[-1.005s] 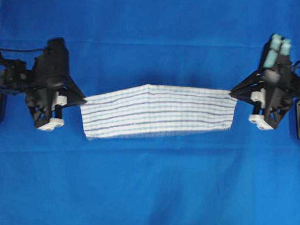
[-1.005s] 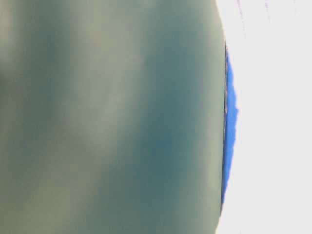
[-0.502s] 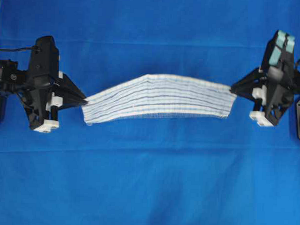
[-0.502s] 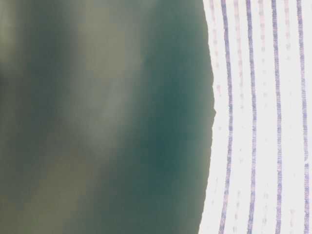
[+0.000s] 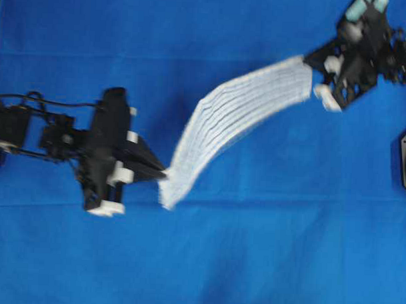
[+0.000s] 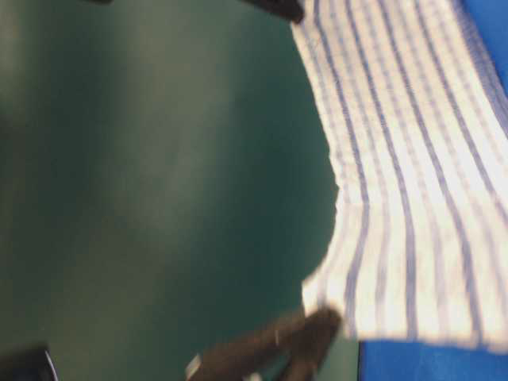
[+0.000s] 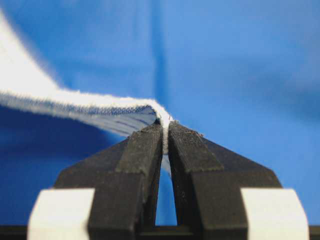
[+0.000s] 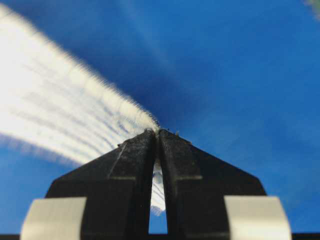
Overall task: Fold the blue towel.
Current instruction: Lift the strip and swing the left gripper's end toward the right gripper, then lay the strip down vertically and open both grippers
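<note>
The rectangular white woven towel with thin blue stripes [image 5: 234, 123] runs as a curved band above the cloth-covered table [image 5: 286, 248], from lower left to upper right in the overhead view. At the towel's lower-left end, the left end effector [image 5: 161, 174] grips its corner, with that arm stretching away to the left of the towel. At the towel's upper-right end, the right end effector [image 5: 307, 61] pinches the opposite corner, with that arm lying right of the towel.

Plain solid-blue table covering [image 5: 266, 261] fills the overhead view under even light. At table level, a blurred dark green surface [image 6: 143, 190] occupies the left.
</note>
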### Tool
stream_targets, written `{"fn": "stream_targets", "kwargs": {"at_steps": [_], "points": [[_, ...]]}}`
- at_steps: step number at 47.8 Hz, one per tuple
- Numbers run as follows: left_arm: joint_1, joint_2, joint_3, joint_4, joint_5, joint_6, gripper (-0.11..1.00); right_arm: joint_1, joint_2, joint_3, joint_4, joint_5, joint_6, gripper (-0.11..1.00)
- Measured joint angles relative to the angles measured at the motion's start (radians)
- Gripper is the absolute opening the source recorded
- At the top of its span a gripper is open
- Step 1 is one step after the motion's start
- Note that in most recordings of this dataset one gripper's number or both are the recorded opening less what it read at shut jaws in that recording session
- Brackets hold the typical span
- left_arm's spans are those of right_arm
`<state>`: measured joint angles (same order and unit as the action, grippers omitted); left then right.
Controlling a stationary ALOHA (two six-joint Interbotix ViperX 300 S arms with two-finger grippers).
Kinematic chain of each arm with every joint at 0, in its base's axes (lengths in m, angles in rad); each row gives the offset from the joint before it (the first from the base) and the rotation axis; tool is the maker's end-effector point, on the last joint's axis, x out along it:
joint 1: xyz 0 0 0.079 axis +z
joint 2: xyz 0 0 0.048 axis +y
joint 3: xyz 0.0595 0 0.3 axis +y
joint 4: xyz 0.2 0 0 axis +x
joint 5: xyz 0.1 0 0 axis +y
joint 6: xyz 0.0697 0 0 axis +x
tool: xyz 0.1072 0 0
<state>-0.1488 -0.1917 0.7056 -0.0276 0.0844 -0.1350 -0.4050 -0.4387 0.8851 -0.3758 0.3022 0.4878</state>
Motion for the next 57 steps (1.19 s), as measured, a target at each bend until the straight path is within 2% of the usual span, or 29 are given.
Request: {"fn": "stream_targets", "kwargs": {"at_steps": [21,31,40,57], "points": [[-0.021,0.267,-0.298,0.002,-0.005,0.012,0.02,-0.104,0.225,-0.204,-0.133,-0.046,-0.005,0.05],[-0.021,0.339,-0.393,0.002,-0.005,0.058,0.02,-0.121,0.270,-0.264,-0.164,-0.049,-0.006,0.05],[-0.017,0.397,-0.457,0.002,-0.006,0.087,0.02,-0.143,0.270,-0.262,-0.172,-0.046,-0.008,0.05],[0.011,0.528,-0.598,0.003,-0.055,0.149,0.02,-0.195,0.176,-0.166,-0.173,-0.041,-0.006,0.05]]}}
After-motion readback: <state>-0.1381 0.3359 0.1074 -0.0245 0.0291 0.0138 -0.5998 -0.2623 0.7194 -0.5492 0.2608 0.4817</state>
